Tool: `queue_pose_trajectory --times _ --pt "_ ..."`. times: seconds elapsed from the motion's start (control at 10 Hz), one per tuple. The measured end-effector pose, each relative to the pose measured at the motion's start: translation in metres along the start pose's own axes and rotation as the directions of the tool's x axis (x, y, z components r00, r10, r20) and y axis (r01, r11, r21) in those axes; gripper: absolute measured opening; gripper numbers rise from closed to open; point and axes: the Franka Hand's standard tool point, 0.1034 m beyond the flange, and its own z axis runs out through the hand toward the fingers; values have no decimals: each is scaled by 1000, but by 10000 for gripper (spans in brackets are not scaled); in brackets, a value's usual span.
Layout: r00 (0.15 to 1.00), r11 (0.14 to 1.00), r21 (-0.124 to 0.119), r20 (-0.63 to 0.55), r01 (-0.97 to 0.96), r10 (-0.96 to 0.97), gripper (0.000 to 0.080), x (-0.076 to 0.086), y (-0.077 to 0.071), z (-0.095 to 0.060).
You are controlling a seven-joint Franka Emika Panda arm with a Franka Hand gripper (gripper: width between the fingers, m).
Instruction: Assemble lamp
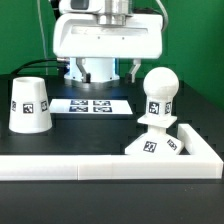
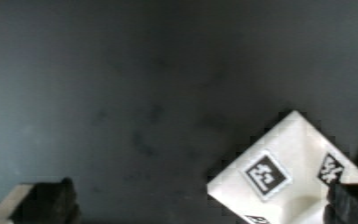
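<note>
Left of the bulb [image 1: 160, 92], base [image 1: 160, 146] partly hidden; jaws apart, empty.

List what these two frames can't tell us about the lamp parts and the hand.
- Hand: wrist view shows only two dark fingertips at the frame edge; exterior view shows both fingers apart below the white arm housing. Open or shut: no doubt here, open.
- Base: near edge hidden by the white border wall in the exterior view; cut by the frame edge in the wrist view.
- Bulb: whether it is fully seated in the base is too small to judge.
- Shade: absent from the wrist view.
</note>
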Motion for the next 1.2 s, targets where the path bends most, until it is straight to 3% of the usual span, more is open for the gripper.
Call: queue_pose_trajectory --times 0.4,0.7,0.9,1.0,1.2 --pt "1000 1000 -3 4 5 -5 698 -3 8 1" --pt "1000 1000 -25 25 18 -17 698 -27 59 0" --pt "998 998 -40 27 54 -53 698 -34 90 -3" --pt "999 998 -46 25 44 -43 698 -34 100 -5" --pt "999 998 -46 25 44 -43 698 -34 99 -4"
